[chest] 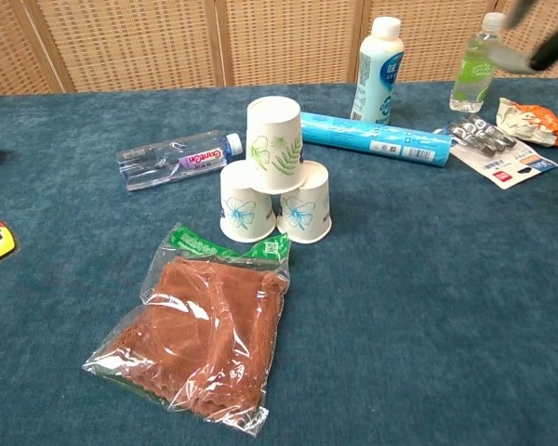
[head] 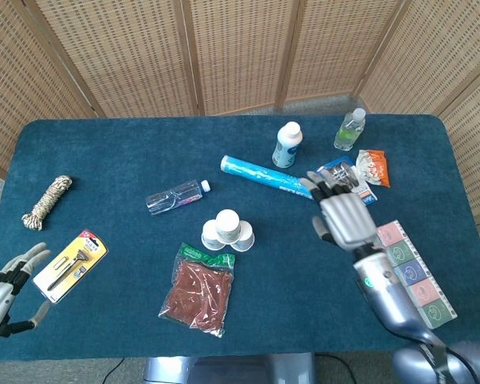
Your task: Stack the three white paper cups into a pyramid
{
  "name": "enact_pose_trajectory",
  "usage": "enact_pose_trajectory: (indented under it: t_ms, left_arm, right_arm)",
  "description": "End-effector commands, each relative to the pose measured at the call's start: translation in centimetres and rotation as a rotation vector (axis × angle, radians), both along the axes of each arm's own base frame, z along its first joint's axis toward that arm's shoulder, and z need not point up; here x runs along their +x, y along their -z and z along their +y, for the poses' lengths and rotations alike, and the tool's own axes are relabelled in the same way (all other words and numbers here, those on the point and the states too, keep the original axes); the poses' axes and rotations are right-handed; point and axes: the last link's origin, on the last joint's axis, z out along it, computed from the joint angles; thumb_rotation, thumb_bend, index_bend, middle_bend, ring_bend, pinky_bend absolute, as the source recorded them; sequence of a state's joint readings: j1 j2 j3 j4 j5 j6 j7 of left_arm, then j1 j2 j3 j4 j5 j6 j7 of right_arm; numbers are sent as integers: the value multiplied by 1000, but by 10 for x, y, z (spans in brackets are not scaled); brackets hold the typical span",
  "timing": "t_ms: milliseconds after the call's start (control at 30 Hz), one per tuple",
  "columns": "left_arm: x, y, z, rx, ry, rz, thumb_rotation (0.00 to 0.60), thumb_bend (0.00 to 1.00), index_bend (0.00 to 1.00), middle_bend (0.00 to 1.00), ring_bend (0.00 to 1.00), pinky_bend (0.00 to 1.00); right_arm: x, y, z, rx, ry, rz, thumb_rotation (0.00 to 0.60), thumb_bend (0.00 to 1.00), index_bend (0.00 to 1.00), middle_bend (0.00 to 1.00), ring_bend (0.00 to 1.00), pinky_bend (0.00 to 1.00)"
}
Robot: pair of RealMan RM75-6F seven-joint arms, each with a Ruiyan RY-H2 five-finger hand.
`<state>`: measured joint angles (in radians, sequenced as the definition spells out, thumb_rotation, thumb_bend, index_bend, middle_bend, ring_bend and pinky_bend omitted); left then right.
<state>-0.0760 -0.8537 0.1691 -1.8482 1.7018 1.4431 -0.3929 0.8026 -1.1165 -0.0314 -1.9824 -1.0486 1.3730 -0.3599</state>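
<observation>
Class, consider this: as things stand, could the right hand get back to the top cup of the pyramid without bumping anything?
Probably yes. The right hand hangs open above the table to the pyramid's right. The top cup stands exposed, with bare cloth on that side; only the blue tube lies nearby, behind the path.

Woven wicker screen [head: 240, 56] panels stand behind the blue-topped table [head: 128, 152].

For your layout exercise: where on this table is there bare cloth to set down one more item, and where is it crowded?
Bare cloth: the far-left stretch behind the rope, and the near side between the packaged reddish-brown cloth and the right robot hand. Crowded: around the cup pyramid and blue tube.
</observation>
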Motion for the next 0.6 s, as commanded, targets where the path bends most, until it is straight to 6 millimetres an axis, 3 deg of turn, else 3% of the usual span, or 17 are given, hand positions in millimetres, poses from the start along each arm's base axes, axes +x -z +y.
enact_pose_trajectory:
  t_ms: [33, 333, 600]
  left_arm:
    - [-4, 2, -10, 0, -22, 3, 600, 486, 0, 0, 0, 9]
    - [-15, 11, -29, 42, -79, 61, 600, 485, 0, 0, 0, 0]
    - [-15, 15, -35, 61, -79, 72, 600, 485, 0, 0, 0, 0]
  right_arm:
    - [-48, -12, 26, -64, 55, 6, 600, 516, 112, 104, 0, 270]
    - [-100, -21, 62, -169, 192, 12, 600, 484, 103, 104, 0, 252]
    - [-121, -23, 79, -193, 216, -24, 600, 478, 103, 101, 0, 226]
